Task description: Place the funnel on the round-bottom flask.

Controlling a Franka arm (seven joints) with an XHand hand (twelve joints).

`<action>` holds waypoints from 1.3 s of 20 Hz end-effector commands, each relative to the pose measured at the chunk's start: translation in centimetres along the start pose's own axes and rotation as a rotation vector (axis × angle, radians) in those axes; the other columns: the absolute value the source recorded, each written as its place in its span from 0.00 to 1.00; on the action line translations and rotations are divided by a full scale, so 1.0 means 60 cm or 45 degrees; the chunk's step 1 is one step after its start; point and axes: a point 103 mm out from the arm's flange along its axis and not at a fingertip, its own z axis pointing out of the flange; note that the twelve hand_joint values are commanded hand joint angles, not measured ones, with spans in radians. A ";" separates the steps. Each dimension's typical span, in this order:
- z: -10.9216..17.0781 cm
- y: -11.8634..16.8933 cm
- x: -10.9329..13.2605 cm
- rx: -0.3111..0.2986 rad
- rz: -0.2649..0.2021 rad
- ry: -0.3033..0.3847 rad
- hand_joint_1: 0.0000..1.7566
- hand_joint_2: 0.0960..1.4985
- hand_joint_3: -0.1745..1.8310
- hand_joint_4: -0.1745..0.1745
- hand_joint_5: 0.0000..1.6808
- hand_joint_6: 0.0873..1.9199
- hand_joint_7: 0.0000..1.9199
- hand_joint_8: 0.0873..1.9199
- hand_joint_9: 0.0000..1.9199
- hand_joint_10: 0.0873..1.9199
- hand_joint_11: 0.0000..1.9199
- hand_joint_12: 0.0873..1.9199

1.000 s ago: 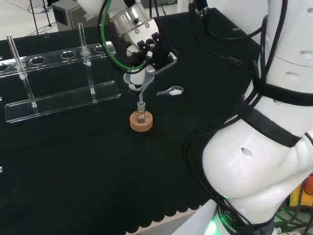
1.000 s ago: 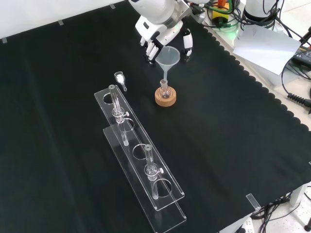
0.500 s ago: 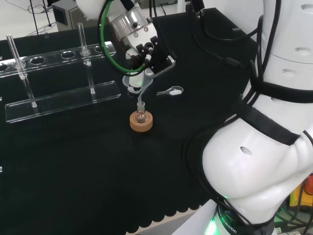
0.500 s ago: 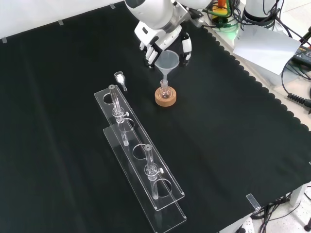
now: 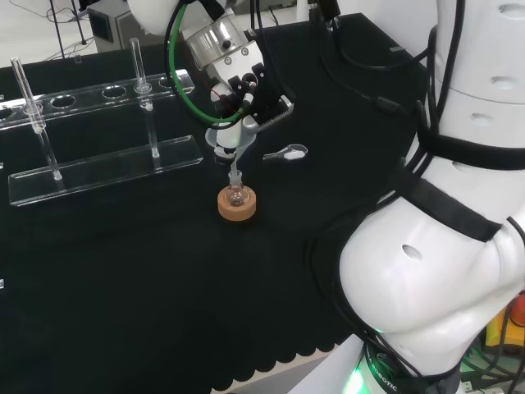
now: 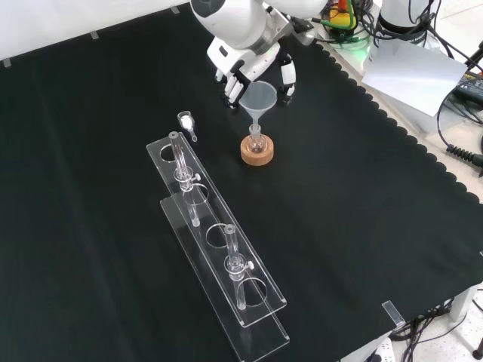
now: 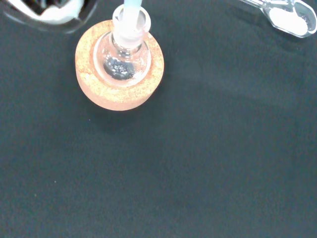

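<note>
A small round-bottom flask [image 6: 255, 140] stands upright in a cork ring [image 6: 256, 154] near the middle of the cloth. The clear funnel [image 6: 259, 97] is above it, held in the hand's [image 6: 243, 59] curled fingers [image 6: 232, 84] and thumb. Its stem reaches down into the flask's neck. In the head view the hand [image 5: 250, 89] holds the funnel [image 5: 229, 139] over the flask [image 5: 237, 195] and cork ring [image 5: 236, 208]. The wrist view has the stem [image 7: 132, 11] inside the mouth of the flask [image 7: 123, 59], which sits in the ring [image 7: 119, 91].
A clear rack [image 6: 219, 249] with two test tubes lies in front of the flask in the front view. A small scoop of white powder [image 6: 186, 122] lies to the flask's left. Papers and cables lie beyond the cloth's scalloped edge [image 6: 392, 128] at right.
The hand has lowered the funnel a little, and its stem has gone down into the flask's neck. Flask and ring have not moved.
</note>
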 end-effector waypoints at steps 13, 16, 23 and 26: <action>0.015 0.006 -0.003 0.020 0.005 0.004 0.49 0.51 0.43 0.37 0.42 0.46 0.36 0.38 0.53 0.30 0.30 0.64; 0.018 0.007 0.002 0.006 0.005 -0.009 0.49 0.51 0.43 0.37 0.41 0.46 0.36 0.38 0.53 0.30 0.30 0.64; 0.017 0.010 0.000 0.003 -0.009 -0.004 0.49 0.51 0.44 0.37 0.41 0.46 0.35 0.38 0.53 0.30 0.29 0.64; 0.017 0.010 -0.001 0.011 -0.007 -0.004 0.48 0.51 0.44 0.36 0.41 0.46 0.35 0.38 0.52 0.30 0.29 0.64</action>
